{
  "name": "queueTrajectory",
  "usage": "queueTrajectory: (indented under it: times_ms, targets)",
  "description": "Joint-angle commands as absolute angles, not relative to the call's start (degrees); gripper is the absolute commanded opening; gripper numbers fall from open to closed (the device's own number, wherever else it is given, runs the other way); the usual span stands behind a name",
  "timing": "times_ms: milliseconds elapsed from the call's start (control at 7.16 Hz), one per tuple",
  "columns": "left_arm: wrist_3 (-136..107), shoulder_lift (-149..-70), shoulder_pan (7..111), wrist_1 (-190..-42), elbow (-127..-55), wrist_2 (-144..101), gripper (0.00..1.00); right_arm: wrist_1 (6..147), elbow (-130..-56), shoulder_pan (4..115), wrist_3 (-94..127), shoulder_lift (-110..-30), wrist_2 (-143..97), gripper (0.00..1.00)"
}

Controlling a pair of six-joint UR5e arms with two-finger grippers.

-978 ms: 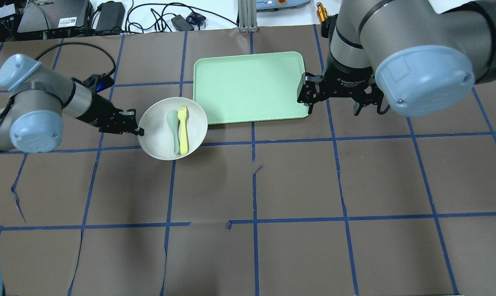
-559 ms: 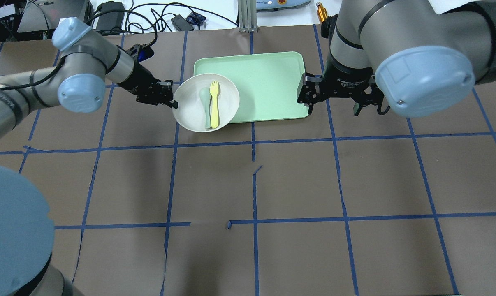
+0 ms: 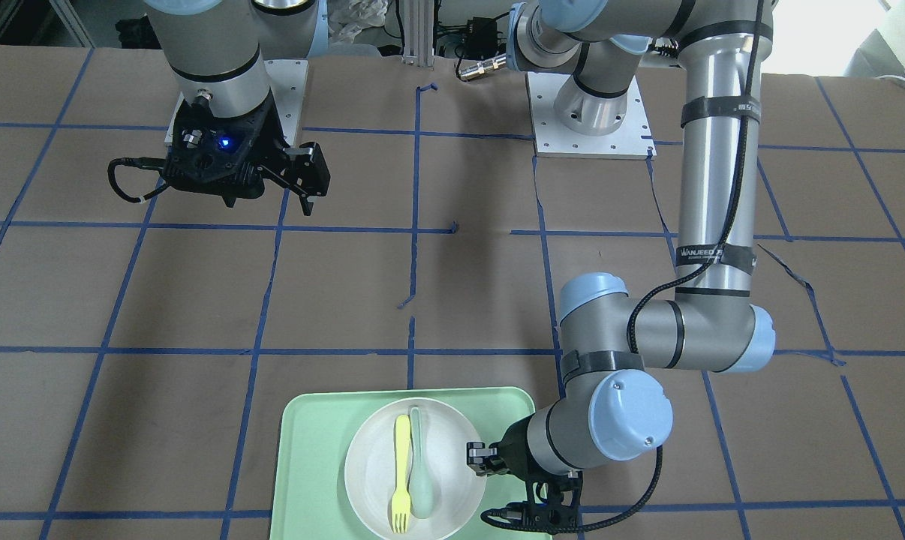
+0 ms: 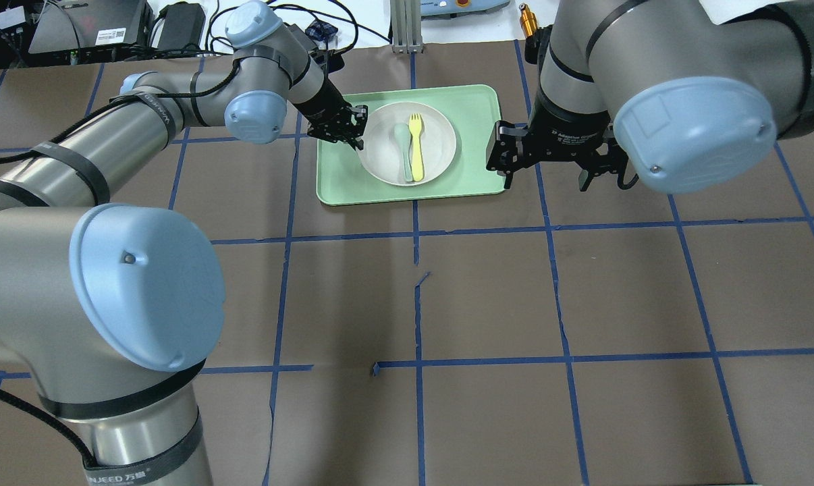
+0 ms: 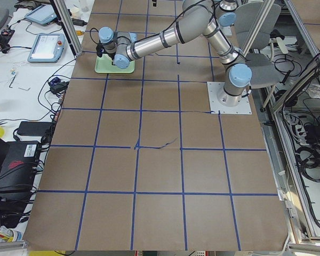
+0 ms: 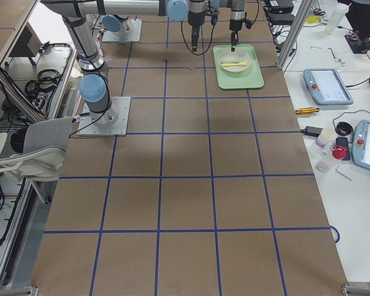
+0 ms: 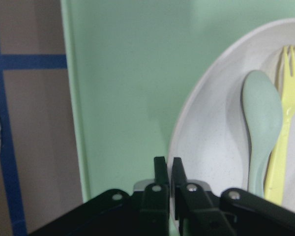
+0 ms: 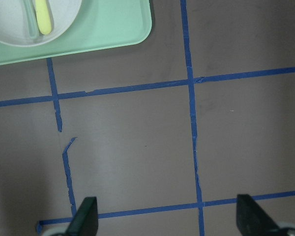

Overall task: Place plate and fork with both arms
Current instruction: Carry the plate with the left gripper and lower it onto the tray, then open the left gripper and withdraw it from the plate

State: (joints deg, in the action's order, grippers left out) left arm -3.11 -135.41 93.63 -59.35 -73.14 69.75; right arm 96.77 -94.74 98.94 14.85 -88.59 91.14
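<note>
The off-white plate (image 4: 434,145) is over the mint-green tray (image 4: 474,175), about at its middle. I cannot tell if it rests on the tray. The yellow fork (image 4: 416,152) lies in the plate, tines toward the far edge. My left gripper (image 4: 356,133) is shut on the plate's left rim; the left wrist view shows its jaws (image 7: 168,174) pinching the rim of the plate (image 7: 211,123), with the fork (image 7: 285,123) at the right. My right gripper (image 4: 545,165) is open and empty, just off the tray's right edge, above bare table (image 8: 169,219).
A pale grey-green spoon (image 4: 403,152) lies in the plate beside the fork. Cables, power bricks and devices (image 4: 177,23) crowd the strip beyond the table's far edge. The brown table carries a blue tape grid (image 4: 417,304). The arm bases (image 3: 591,112) stand at the near side.
My left arm has carried the plate, with fork and spoon in it, rightward and farther away, from the bare table onto the tray area. The right arm has not moved.
</note>
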Motion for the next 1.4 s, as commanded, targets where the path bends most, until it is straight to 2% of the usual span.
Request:
queueTrajectory:
  times_ms: [0,140,419,699,978,1257]
  targets:
    - [-5.4,-136.1,94.2,-56.8,-73.0,69.7,0.28,96.8,-94.7,99.0,14.8,-88.6,91.1,1.00]
    - [-5.3,-134.0,94.2,-53.7,-75.8,70.0,0.99,96.8,-94.7,98.9,14.8,-88.6,91.2,1.00]
    - [-5.4,-126.4,94.5,-54.7,-81.0,74.3,1.00,96.8,-94.7,98.9,14.9,-88.6,91.2,1.00]
    - [-5.4,-113.3,94.6,-63.7,-85.9,79.1,1.00,96.8,-94.7,98.9,14.9,-88.6,91.2,1.00]
    - [-5.4,-101.7,94.7,-78.7,-85.5,83.9,1.00,96.8,-94.7,99.0,14.9,-88.6,91.1,1.00]
    - [-6.8,-92.6,95.2,-86.4,-87.4,84.3,1.00,96.8,-94.7,98.9,14.9,-88.6,91.2,1.00]
